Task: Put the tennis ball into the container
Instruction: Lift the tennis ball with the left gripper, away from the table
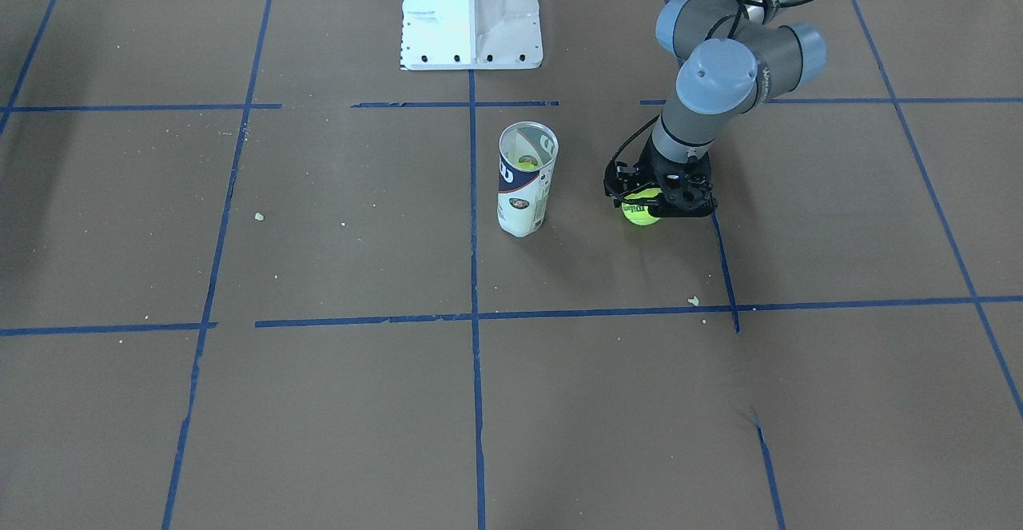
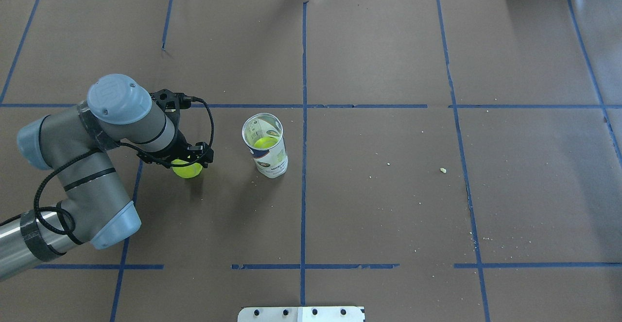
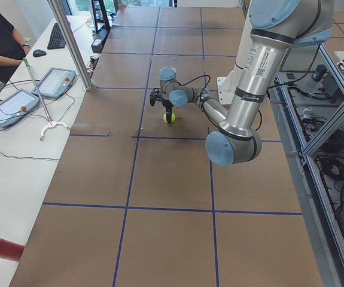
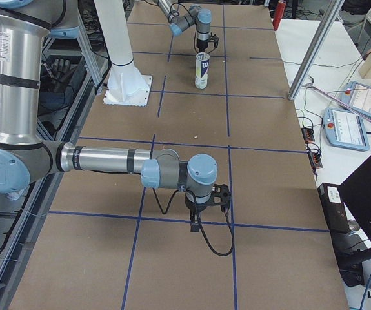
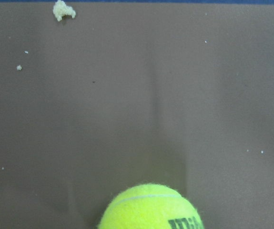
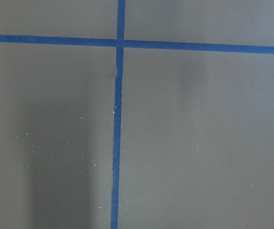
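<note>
A fuzzy yellow-green tennis ball (image 1: 642, 213) (image 2: 187, 170) (image 5: 151, 210) with a black logo sits between the fingers of my left gripper (image 1: 644, 207) (image 2: 188, 165), which is still wide open, low over the brown table. Whether the ball touches the table I cannot tell. The container (image 1: 525, 182) (image 2: 266, 148) (image 4: 202, 71), a clear tube with a navy-and-white label, stands upright and open-topped a short way to the robot's right of the ball. Another yellow ball lies inside it. My right gripper (image 4: 194, 223) hangs over a tape line far from both; it is wide open.
The white pedestal base (image 1: 471, 14) (image 2: 301, 313) stands at the robot's edge of the table. Small crumbs (image 1: 693, 300) lie on the brown paper between blue tape lines. Operators' desks with pendants (image 3: 22, 101) run along the table's far side.
</note>
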Robot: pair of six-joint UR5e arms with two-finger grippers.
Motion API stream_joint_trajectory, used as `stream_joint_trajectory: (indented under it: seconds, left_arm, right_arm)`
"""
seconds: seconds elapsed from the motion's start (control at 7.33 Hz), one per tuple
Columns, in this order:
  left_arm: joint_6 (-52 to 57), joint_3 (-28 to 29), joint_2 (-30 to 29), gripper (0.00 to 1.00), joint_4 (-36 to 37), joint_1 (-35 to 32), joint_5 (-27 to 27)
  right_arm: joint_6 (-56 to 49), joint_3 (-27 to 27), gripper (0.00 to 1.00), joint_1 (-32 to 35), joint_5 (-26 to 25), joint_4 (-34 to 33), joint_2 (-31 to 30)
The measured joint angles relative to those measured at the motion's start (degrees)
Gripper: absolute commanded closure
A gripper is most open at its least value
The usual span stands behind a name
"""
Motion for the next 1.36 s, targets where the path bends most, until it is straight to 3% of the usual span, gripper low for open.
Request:
stream_joint_trajectory:
  seconds: [0.27,0.55,0.68,1.09,1.36]
  left_arm:
    - [-0.1,-0.8,0.0,0.89,0.0,-0.1,0.1]
    - [0.2,-3.7,0.2,0.91,2.0,-1.6,0.1]
    - [0.6,-7.2,0.0,0.91,6.7,-3.7,0.1]
    - [5.0,-19.1,-3.0,0.91,25.1,-12.7,-0.2]
    - [6.2,-22.9,-9.6,0.92,37.1,-15.5,-1.2]
  right_arm:
    - [0.0,0.0,0.0,0.0,0.0,0.0,0.0]
    - [0.0,0.0,0.0,0.0,0.0,0.0,0.0]
    - [0.0,0.0,0.0,0.0,0.0,0.0,0.0]
    - [0.0,0.0,0.0,0.0,0.0,0.0,0.0]
    - [0.0,0.0,0.0,0.0,0.0,0.0,0.0]
